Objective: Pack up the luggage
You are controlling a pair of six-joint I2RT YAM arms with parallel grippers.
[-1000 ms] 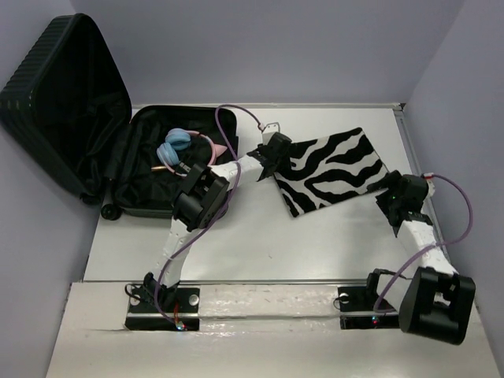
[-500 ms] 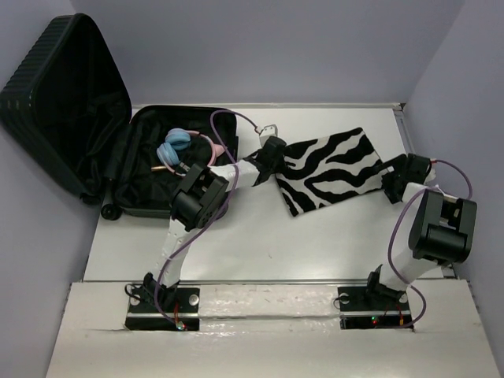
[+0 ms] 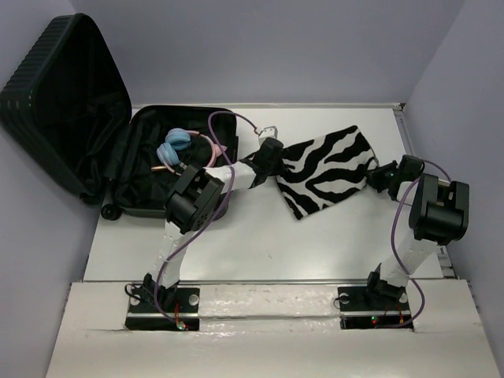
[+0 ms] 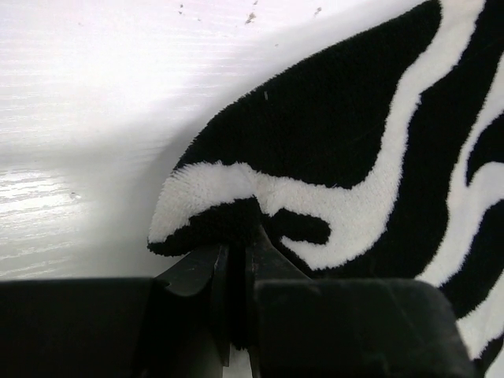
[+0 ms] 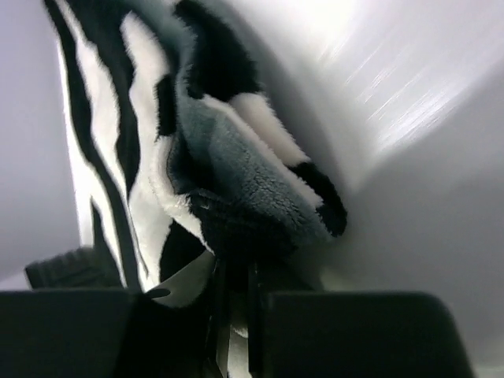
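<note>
The luggage, a large black ribbed suitcase, lies open at the far left with its lid propped up. Blue and pink headphones rest in its lined base. A fluffy zebra-striped cloth lies on the white table to its right. My left gripper is shut on the cloth's left edge. At the opposite side, my right gripper is shut on the cloth's right corner, which bunches up in a fold.
The white table is boxed in by lilac walls at the back and on both sides. Purple cables loop above each arm. A metal rail holding both arm bases runs along the near edge.
My right arm swung in from the right and its gripper closed on the cloth's right corner. The left gripper pinched shut on the left edge, and the cloth has shifted slightly.
</note>
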